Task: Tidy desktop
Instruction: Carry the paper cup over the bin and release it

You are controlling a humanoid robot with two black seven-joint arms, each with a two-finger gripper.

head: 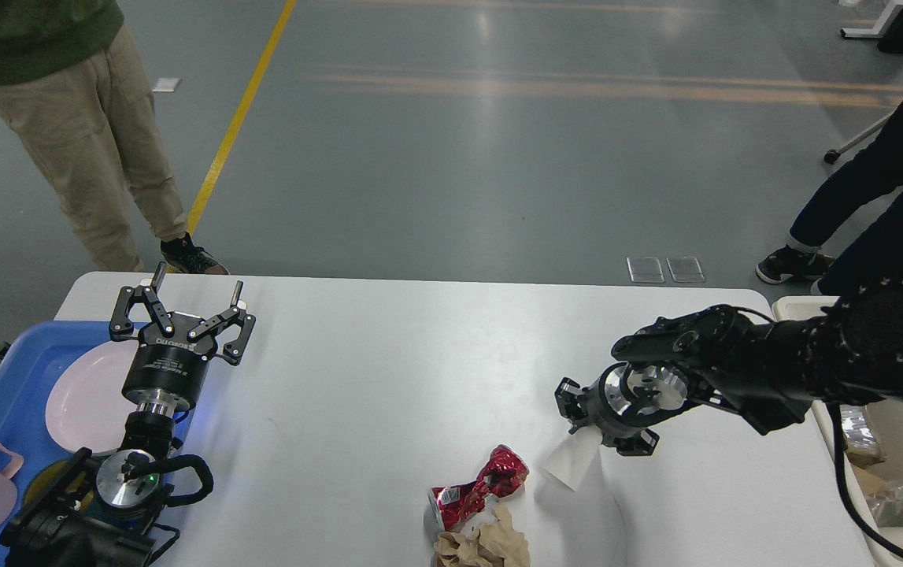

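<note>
**Kid:** Where is the mess?

**Helper:** It sits near the front edge of the big white desktop with rounded corners point(388, 354). There is a white paper cup point(569, 466), a squashed shiny red can point(479, 488) and a ball of crumpled brown paper point(486, 547).

**Kid:** Which arm is closer?

**Helper:** The right gripper point(589, 437). It comes in from the right side and points down and to the left. The cup is right at its tip, held in its fingers. The can is just beside the cup, to its left, and the paper lies right below the can.

**Kid:** Is it holding the cup?

**Helper:** Yes, it is. The fingers are dark and seen from the back.

**Kid:** Which way does the cup point?

**Helper:** It is tipped. Its long way runs from the gripper down to the left, with the wide end nearest us, I think. The can's long way runs from lower left to upper right.

**Kid:** And the other arm?

**Helper:** The left gripper point(195, 295) is well apart, above the blue plastic tray point(10, 378). Its fingers are spread wide and empty.
</note>
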